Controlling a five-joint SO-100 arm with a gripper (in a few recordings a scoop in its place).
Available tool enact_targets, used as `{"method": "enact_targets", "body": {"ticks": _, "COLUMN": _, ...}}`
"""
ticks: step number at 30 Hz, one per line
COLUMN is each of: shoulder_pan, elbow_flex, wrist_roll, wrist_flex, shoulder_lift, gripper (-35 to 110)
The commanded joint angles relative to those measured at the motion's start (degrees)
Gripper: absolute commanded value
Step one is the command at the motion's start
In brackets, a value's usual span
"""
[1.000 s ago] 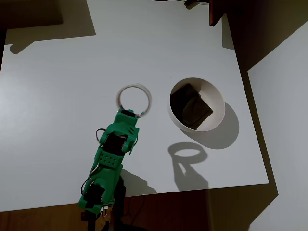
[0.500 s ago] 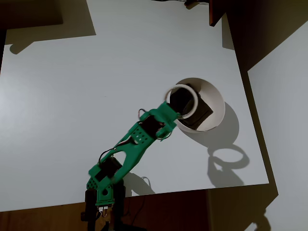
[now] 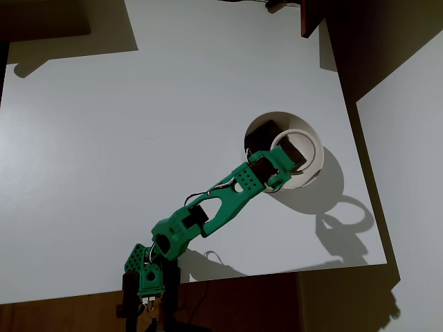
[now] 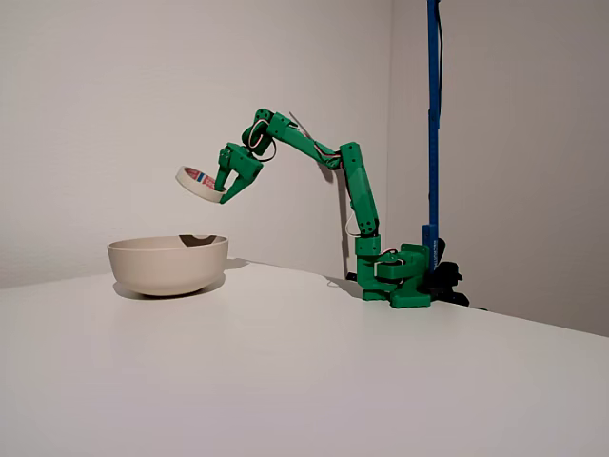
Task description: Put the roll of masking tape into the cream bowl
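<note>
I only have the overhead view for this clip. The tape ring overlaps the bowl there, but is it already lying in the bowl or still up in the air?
Observer: Up in the air. In the fixed view the roll of masking tape hangs well above the rim of the cream bowl, with a clear gap between them.
Operator: Is it level?
Observer: No, it is tilted; its reddish inner core faces the camera in the fixed view.
Operator: Is the gripper gripping it?
Observer: Yes, the gripper holds one edge of the roll, its fingers angled downward.
</note>
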Motion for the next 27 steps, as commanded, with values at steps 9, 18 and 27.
{"method": "enact_targets", "body": {"ticks": 9, "shoulder_pan": -0.97, "elbow_flex": -16.96, "wrist_roll": -1.14, "wrist_flex": -4.04, "shoulder_lift": -12.39, "gripper": -8}}
{"method": "enact_targets", "body": {"ticks": 18, "shoulder_pan": -1.93, "elbow_flex": -18.19, "wrist_roll": -2.99, "wrist_flex": -4.92, "shoulder_lift": -21.80, "gripper": -8}}
{"method": "enact_targets", "body": {"ticks": 27, "shoulder_pan": -2.02, "elbow_flex": -20.13, "wrist_roll": -0.44, "wrist_flex": -3.96, "shoulder_lift": -22.15, "gripper": -3}}
